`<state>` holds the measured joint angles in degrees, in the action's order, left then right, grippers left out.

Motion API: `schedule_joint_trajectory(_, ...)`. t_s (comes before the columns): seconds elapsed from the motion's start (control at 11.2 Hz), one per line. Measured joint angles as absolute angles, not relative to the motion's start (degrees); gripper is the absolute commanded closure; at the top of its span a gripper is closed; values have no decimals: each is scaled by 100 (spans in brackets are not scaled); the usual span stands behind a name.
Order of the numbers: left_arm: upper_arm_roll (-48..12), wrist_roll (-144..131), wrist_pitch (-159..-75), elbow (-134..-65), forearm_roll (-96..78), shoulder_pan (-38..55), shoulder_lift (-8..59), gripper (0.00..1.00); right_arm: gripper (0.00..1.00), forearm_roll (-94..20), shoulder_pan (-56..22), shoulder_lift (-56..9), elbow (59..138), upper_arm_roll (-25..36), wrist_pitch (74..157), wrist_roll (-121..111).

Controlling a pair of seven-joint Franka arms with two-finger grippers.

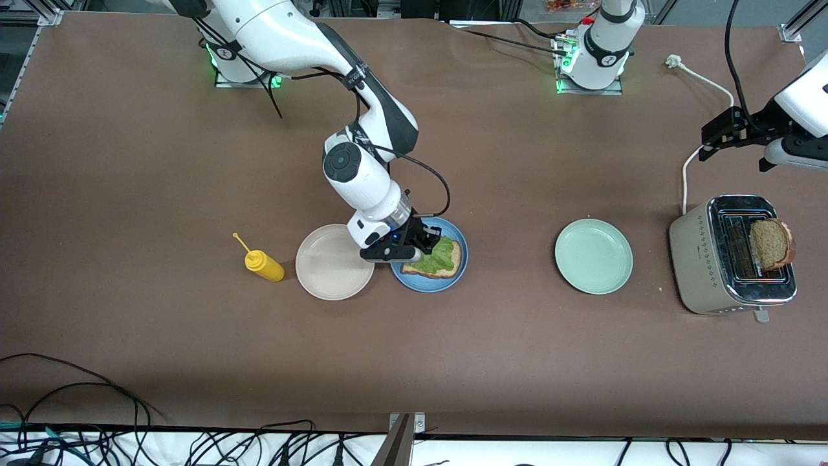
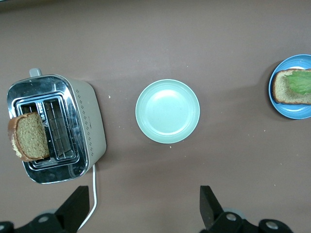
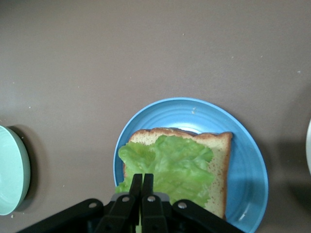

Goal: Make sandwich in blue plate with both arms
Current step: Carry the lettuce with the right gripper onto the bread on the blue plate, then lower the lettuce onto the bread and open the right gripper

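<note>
lettuce [image 1: 440,254] on bread [image 1: 451,266], on plate [image 1: 430,283]

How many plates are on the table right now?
3. The beige-white plate sits beside the mustard bottle; the blue plate is close to it and holds bread and lettuce; the pale green plate lies between the blue plate and the toaster.

Brown matte table [image 1: 453,349]. Directly under the right gripper [image 1: 419,248]: blue plate [image 1: 455,277]. Just beside that gripper, toward the right arm's end: beige-white plate [image 1: 333,262], close to the blue one. Next along the same way: yellow squeeze bottle [image 1: 264,265], lying on its side. Between the two grippers: pale green plate [image 1: 593,255]. Below the left gripper [image 1: 710,144], nearer the front camera: beige toaster [image 1: 695,259], with white cord [image 1: 684,175] trailing across the table to a plug [image 1: 674,61].
</note>
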<state>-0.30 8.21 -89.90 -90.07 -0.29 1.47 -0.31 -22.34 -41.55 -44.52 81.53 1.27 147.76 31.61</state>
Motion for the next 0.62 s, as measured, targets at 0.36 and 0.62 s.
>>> schedule_joint_trajectory(0.36, -30, 821, -8990, -9007, -29, 153, -31, 0, 100, -2179, -4148, -4432, 8162, 156, 14819, 3145)
schedule_joint_trajectory(0.62, -30, 821, -8990, -9007, -29, 158, -31, 0, 100, -2146, -4148, -4305, 8144, 163, 14835, 3132)
